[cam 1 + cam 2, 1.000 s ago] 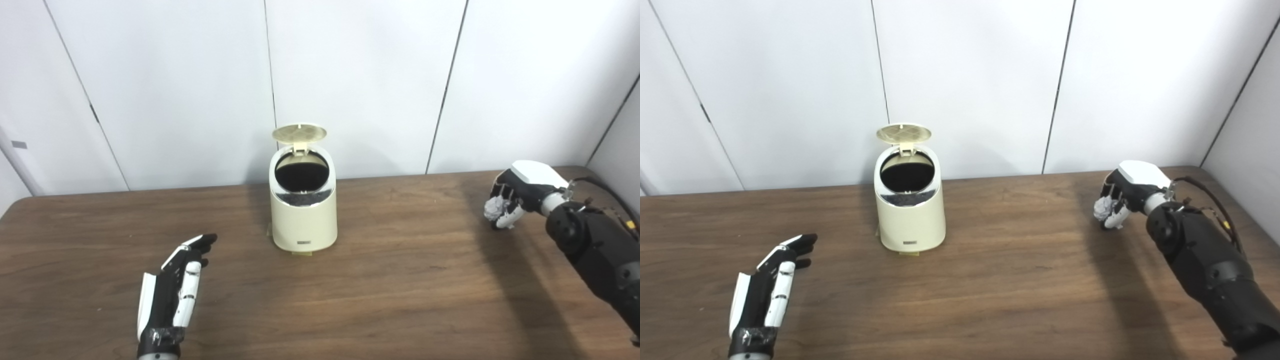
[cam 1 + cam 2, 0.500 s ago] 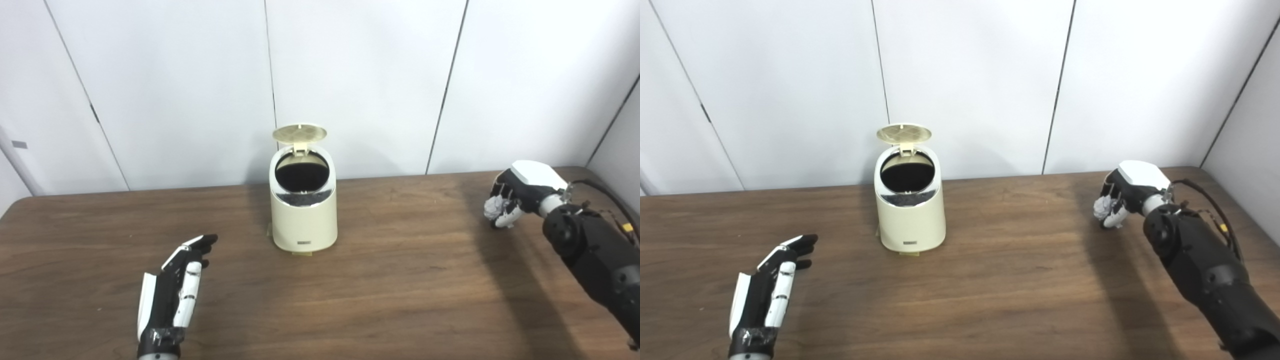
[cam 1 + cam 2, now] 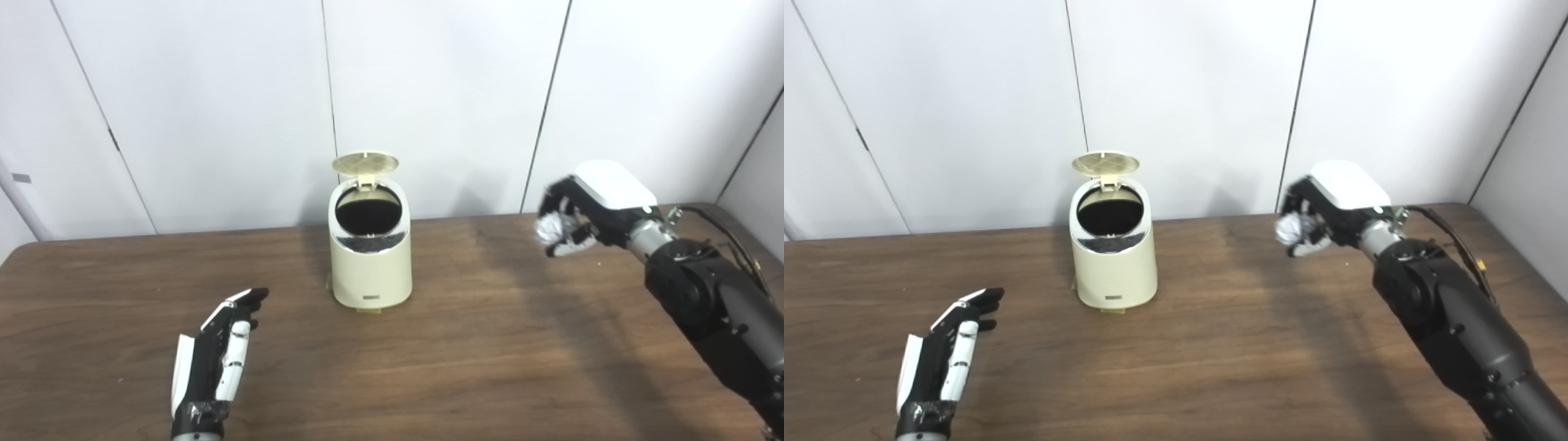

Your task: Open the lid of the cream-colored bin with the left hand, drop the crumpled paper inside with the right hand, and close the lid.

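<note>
Left eye view, step: you are at the second step, carrying the paper to the bin; the lid already stands open.
Left hand: your left hand [image 3: 211,352] hangs open above the table near its front edge, left of the middle, fingers straight and apart, holding nothing.
Bin: the cream-colored bin [image 3: 370,257] stands near the back edge, about the middle, well apart from both hands.
Lid: the lid [image 3: 365,163] is tipped up behind the dark opening.
Right hand: your right hand [image 3: 582,211] hangs above the table toward the back right, fingers curled around the crumpled paper [image 3: 549,228].
Next move: I judge you must bring the paper leftward until it is over the opening, and only then loosen the fingers; the upright lid behind leaves room from the front and the side.
Hidden: the bin's inside is only black, so its contents cannot be told. The paper is partly covered by the fingers. The right forearm is cut off at the bottom right corner.
</note>
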